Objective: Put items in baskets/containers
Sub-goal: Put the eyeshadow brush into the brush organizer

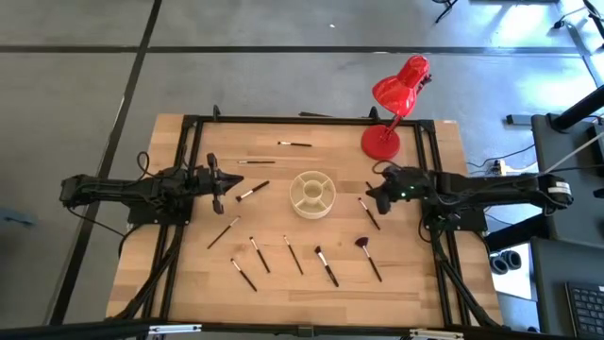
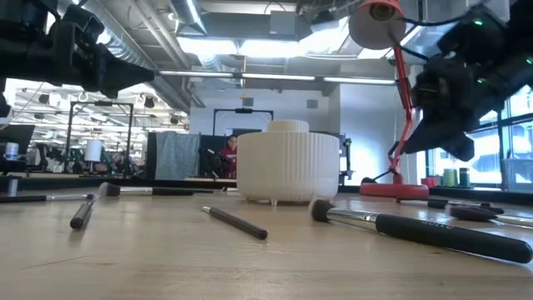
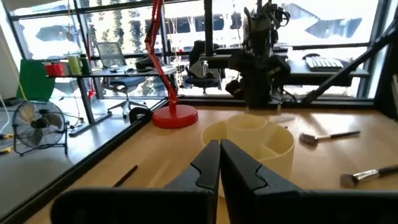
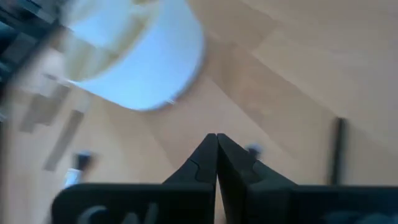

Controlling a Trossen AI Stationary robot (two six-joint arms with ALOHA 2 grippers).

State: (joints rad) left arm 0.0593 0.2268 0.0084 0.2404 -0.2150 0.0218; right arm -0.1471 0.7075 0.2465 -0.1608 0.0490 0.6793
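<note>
Organizer cup sits mid-table, seemingly empty, though its compartments are poorly seen. Brushes lie scattered flat around it, most in a row on the near side, the fan-tipped brush near right. Left gripper hovers left of the cup, fingers pressed together, holding nothing. Right gripper hovers right of it, likewise closed and empty, a brush just beside it. To do well: open wide, descend square across a handle, pinch mid-length, tip it bristles-up into a compartment.
</note>
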